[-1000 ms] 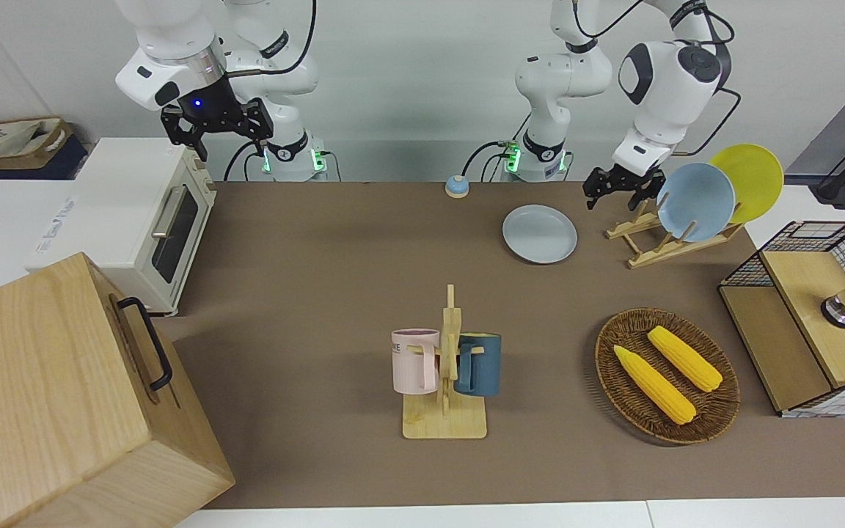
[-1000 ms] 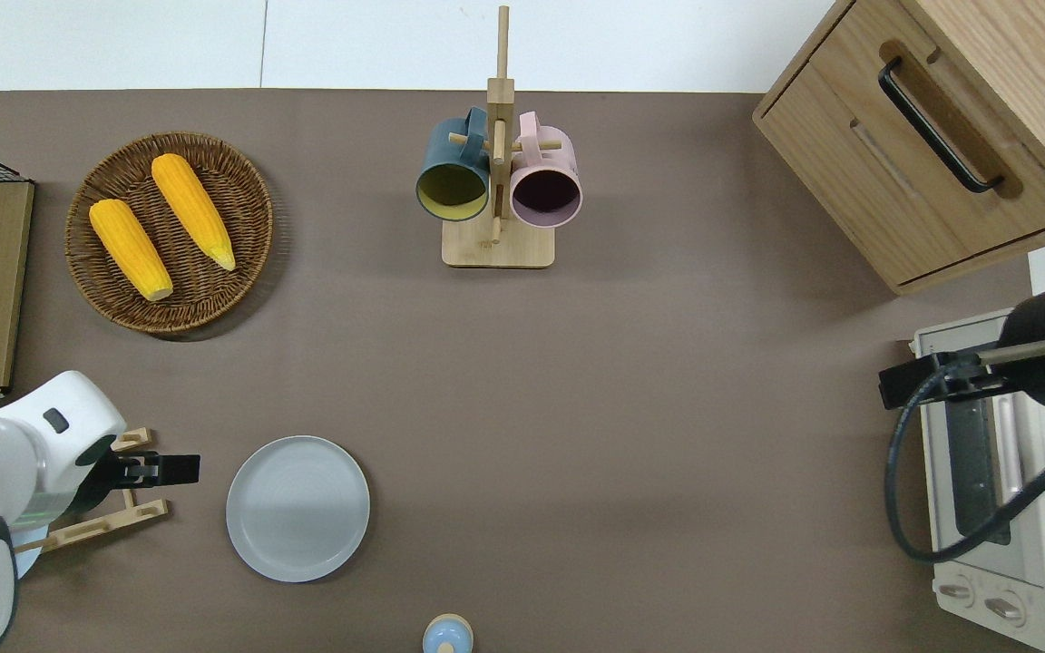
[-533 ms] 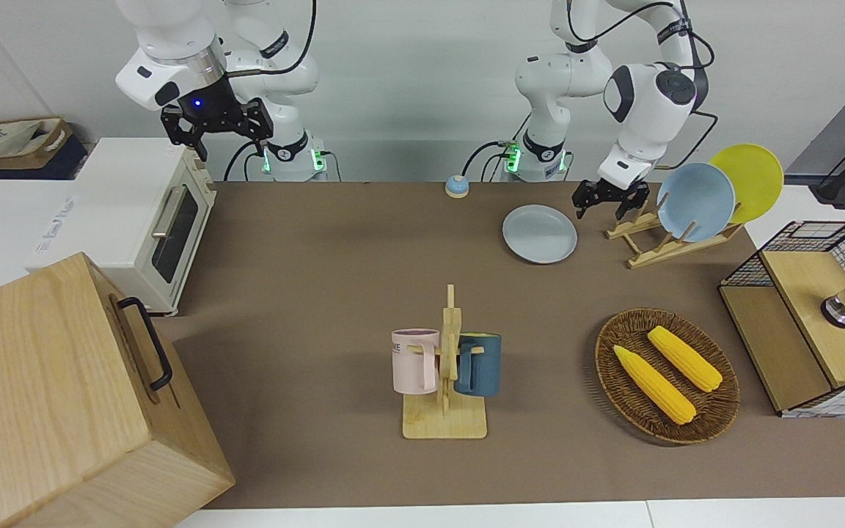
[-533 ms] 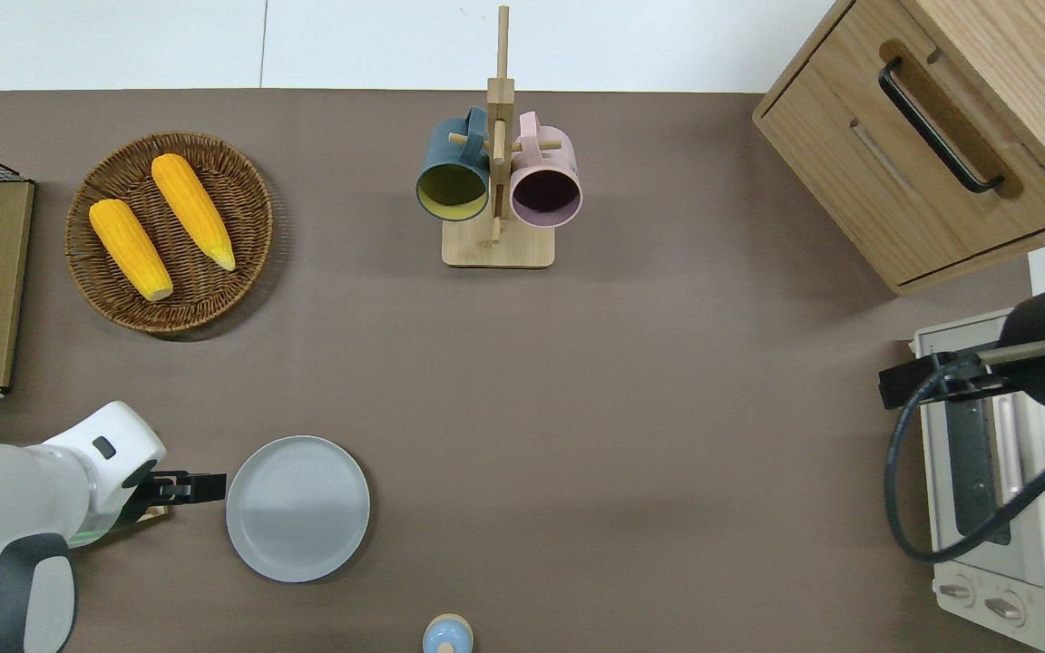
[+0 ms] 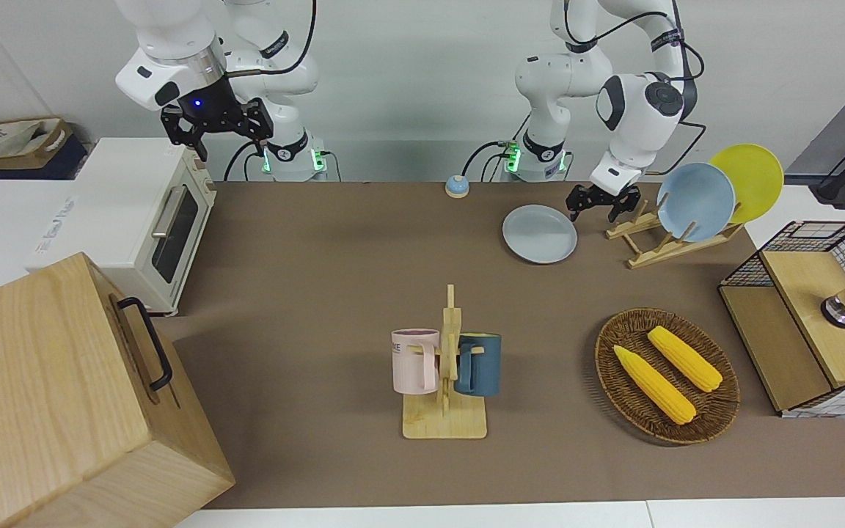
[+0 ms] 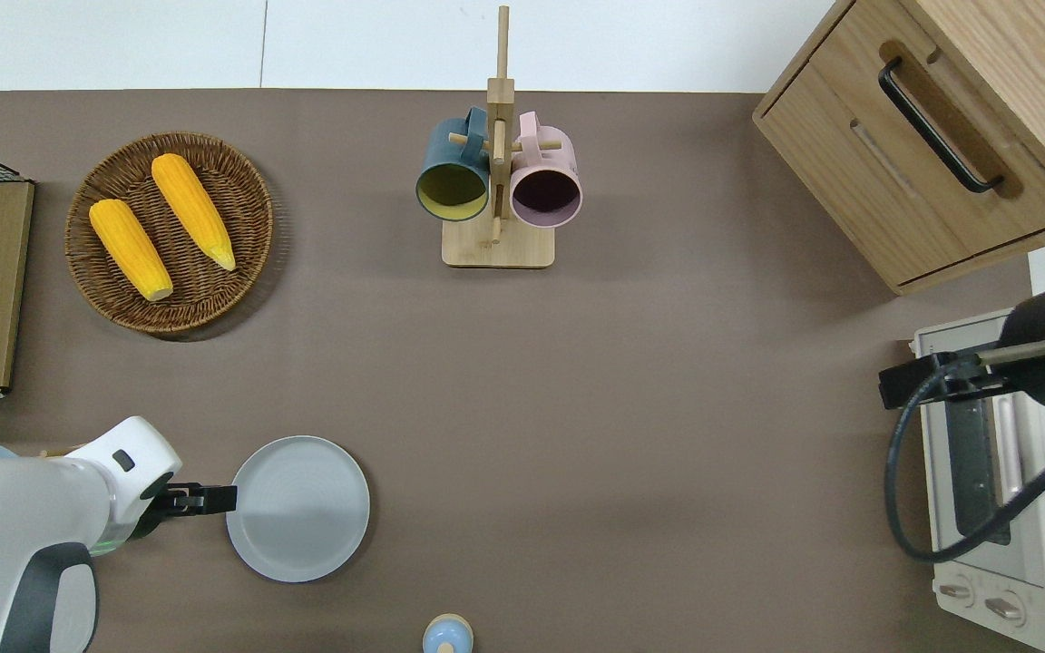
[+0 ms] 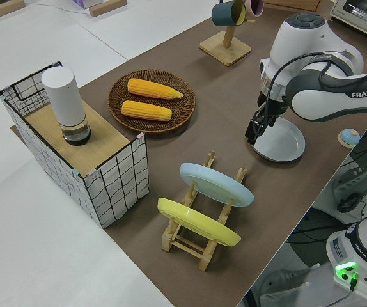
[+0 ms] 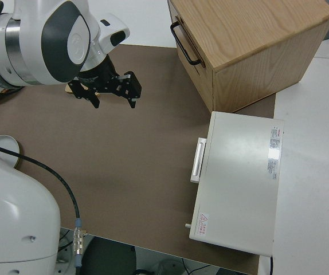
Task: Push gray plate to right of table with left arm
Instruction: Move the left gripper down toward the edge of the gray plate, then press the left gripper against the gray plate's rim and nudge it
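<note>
Front view: I find the gray plate point(image 5: 539, 233) flat on the desk point(image 5: 320, 293), upper right of centre, the left tool point(image 5: 598, 204) at its rim, fingers spread wide, holding nothing. Overhead, lower left: tool point(image 6: 214, 499) hovers by the rim. I judge a low, centred, slow push best. Right arm parked, tool point(image 5: 217, 126) wide

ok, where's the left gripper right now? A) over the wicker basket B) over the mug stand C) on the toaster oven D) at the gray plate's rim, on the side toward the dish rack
D: the left gripper hovers at the edge of the gray plate, on its side toward the dish rack.
</note>
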Robot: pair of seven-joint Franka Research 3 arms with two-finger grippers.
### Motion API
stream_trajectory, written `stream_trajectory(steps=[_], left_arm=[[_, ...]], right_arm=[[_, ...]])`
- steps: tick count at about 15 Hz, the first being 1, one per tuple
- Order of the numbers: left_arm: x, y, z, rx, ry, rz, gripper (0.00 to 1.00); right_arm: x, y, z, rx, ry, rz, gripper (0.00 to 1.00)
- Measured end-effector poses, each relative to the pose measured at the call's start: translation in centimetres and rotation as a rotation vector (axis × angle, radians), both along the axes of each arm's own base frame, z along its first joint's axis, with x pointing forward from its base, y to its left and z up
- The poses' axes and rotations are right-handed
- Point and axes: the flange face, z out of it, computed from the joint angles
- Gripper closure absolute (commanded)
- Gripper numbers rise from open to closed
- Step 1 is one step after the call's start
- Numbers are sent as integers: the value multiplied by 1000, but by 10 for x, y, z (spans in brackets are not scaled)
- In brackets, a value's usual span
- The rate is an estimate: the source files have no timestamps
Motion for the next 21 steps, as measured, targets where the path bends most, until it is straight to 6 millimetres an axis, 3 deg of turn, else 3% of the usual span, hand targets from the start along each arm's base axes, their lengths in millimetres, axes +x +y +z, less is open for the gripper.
stream_trajectory(steps=[17,21], left_arm=[[-16,-10,-64,6,22,-21,5],[-16,-9,-71,6,32,-20,9]], right_arm=[[0,0,0,0,0,0,17],[0,0,0,0,0,0,17]])
